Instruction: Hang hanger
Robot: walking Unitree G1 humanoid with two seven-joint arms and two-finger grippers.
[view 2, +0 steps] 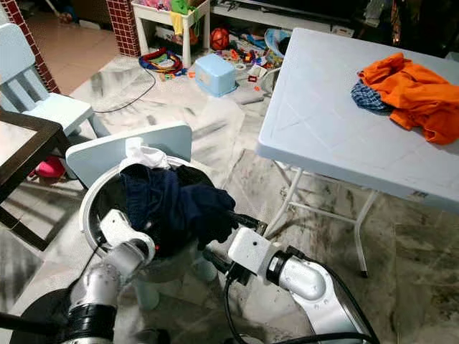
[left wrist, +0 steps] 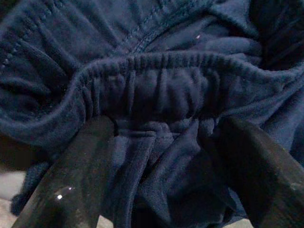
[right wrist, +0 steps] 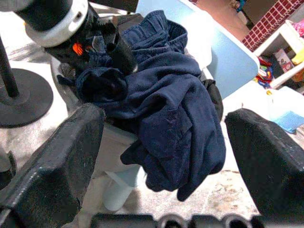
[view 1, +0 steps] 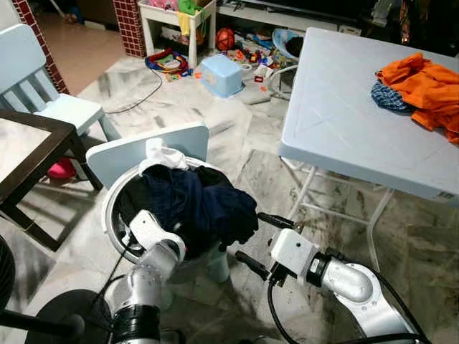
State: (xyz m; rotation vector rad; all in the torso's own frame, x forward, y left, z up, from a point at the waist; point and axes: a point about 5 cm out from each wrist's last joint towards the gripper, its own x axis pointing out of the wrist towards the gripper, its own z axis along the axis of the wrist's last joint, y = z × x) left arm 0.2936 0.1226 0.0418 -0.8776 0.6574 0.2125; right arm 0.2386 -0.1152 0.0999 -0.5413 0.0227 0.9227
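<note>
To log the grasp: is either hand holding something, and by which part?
Left hand is in the navy garment at its elastic waistband; grip cannot be told. Right hand is open, empty.

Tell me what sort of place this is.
Probably a lived-in family home's living room: toys scattered on the marble floor, a small child's chair, and a laundry basket heaped with navy clothes.

head eyes: downward, forward | wrists: close on navy clothes point(right wrist: 161, 99) | shared: laundry basket point(view 1: 111, 215)
</note>
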